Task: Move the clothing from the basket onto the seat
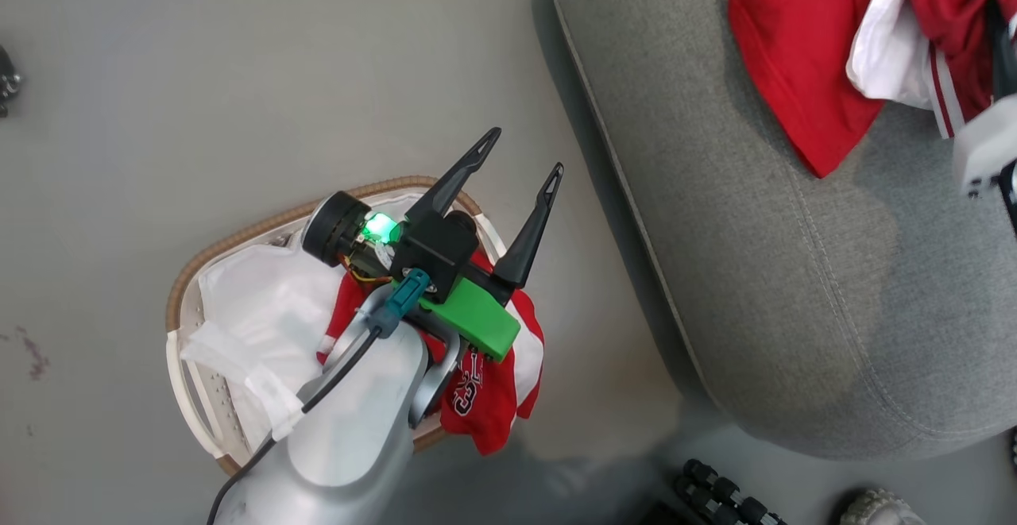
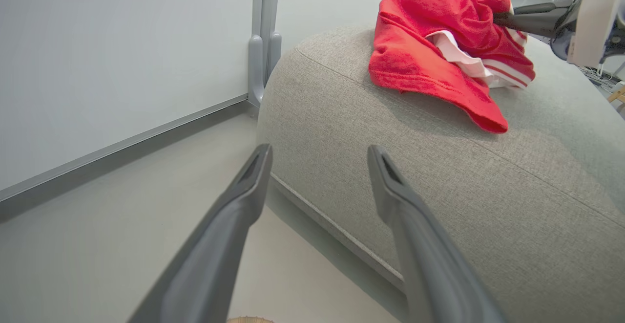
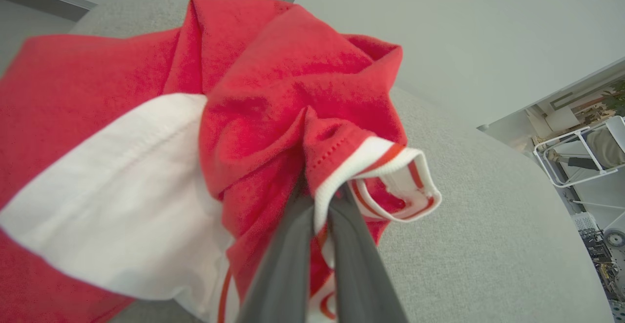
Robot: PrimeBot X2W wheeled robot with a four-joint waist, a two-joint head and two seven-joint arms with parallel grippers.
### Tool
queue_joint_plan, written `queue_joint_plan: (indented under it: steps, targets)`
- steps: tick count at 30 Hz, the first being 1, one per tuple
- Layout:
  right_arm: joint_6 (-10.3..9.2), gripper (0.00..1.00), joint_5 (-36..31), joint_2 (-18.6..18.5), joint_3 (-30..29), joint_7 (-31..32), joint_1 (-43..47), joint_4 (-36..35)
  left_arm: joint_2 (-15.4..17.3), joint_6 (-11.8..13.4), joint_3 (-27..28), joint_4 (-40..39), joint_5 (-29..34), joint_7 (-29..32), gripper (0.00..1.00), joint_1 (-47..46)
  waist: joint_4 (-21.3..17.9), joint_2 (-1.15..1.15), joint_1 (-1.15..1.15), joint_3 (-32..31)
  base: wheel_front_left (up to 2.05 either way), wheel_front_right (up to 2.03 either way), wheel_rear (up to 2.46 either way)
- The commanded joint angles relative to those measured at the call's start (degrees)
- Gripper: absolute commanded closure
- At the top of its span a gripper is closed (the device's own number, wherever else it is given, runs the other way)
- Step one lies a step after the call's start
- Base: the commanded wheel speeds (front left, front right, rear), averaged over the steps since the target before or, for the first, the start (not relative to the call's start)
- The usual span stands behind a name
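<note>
Smooth grey floor point(image 1: 159, 72) met a pale wall panel point(image 2: 97, 44) on the left. There the basket point(image 1: 208, 252) sat with its white liner point(image 1: 254, 295) and a lettered red garment point(image 1: 493, 398) spilling over its edge. Above it hung the left gripper point(image 1: 526, 150) — fingers spread wide, holding nothing. To the right rose the grey seat point(image 1: 755, 271), seamed and rounded. On it lay the other red garment point(image 1: 786, 56), its striped trim pinched tight by the right gripper point(image 3: 320, 215).

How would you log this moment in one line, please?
right tool: shut on red garment, lying on seat | left tool: open, above basket | lettered garment: in basket
</note>
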Motion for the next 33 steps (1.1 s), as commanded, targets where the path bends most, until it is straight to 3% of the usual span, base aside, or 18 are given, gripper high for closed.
queue_joint_plan:
  steps: [1,2,15,23,33]
  targets:
    - [-0.08,0.3,0.34,0.54,-1.12,0.01,2.58,0.11,0.27,-0.25,0.11,0.16,-0.33,0.03,0.0,0.91,-0.42,0.0,-0.01,-1.88,0.0,0.0,0.0]
    - [-0.08,0.0,0.44,1.0,-2.16,0.01,3.8,-0.33,0.28,-0.25,0.01,0.15,-0.53,0.03,0.0,1.27,-0.55,0.0,-0.01,-2.71,0.0,0.0,0.0]
    - [-0.08,0.0,3.19,4.88,-10.6,0.0,18.75,-10.05,0.3,-0.26,-1.27,-1.14,-3.37,0.03,0.0,6.57,-1.92,0.0,-0.01,-12.54,0.0,0.0,0.0]
    - [-0.08,0.0,4.54,7.51,-9.17,0.0,23.14,-17.17,0.32,1.04,0.38,-1.37,-4.68,0.03,0.0,10.02,0.55,0.0,-0.01,-17.98,0.0,0.0,0.0]
    - [-0.08,0.0,7.48,12.29,-5.28,0.01,26.07,-22.74,0.29,3.43,6.5,-0.91,-4.3,0.03,0.0,14.02,6.98,0.0,-0.01,-21.87,0.0,0.0,0.0]
